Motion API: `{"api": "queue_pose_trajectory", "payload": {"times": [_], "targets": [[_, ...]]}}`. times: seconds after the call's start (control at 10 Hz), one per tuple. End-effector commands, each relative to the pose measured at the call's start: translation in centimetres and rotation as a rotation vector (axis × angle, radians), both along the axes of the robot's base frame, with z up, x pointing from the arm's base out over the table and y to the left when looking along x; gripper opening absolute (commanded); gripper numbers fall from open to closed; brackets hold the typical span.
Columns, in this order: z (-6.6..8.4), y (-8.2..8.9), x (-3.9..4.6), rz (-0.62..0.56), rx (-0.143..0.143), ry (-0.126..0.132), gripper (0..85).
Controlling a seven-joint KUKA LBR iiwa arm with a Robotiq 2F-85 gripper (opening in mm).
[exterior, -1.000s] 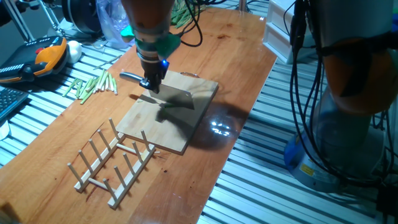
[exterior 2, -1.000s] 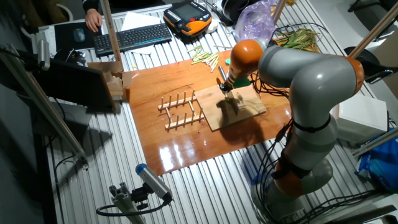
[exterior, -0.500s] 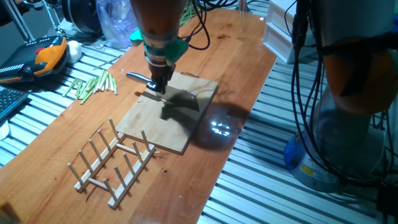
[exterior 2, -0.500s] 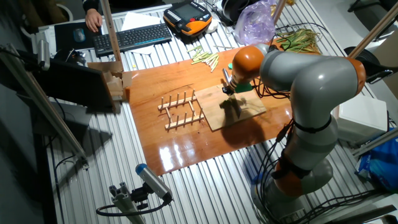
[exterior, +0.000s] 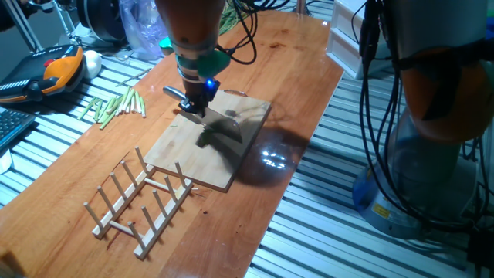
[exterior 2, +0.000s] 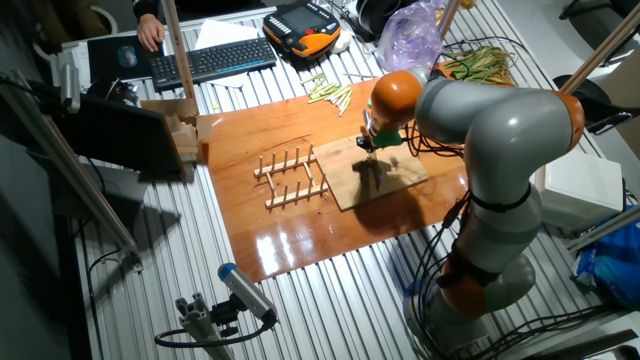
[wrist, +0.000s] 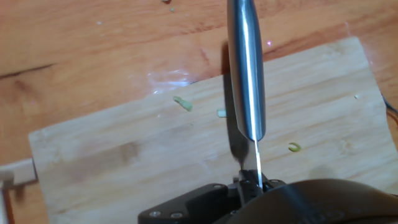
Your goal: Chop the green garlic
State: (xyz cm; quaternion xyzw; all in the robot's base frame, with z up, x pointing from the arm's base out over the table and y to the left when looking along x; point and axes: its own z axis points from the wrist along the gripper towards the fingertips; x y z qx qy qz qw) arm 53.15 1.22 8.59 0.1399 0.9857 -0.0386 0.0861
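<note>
gripper (exterior: 196,106): clamped on the knife (wrist: 246,74), fingers pinching the thin blade end right at the bottom of the hand view
knife: handle sticks out away from the wrist, hanging above the cutting board (wrist: 155,155), over its far edge; can't tell if the edge touches the wood
green garlic (wrist: 182,103): just a few tiny bright-green bits on the board, one left of the knife, one (wrist: 221,113) tucked right beside it, a curled one (wrist: 294,147) off to the right
cutting board: light wood, sits on the reddish wooden table (exterior: 285,85), roughly mid-table
arm (exterior 2: 490,130): big grey and orange thing, bent over the board from the table's edge
rack (exterior: 139,202): wooden peg rack, just beside the board's near corner
pale stalks (exterior: 116,104): loose bundle at the table's edge, well apart from the board
</note>
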Motion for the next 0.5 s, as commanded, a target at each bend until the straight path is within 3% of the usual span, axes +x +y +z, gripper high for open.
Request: {"api": "queue_pose_trajectory", "payload": {"times": [0.0,0.4], "targets": [[-0.02,0.06,0.01,-0.011,0.001,-0.008,0.0],[-0.48,0.6,-0.27,-0.03,-0.004,-0.086,0.0]]}}
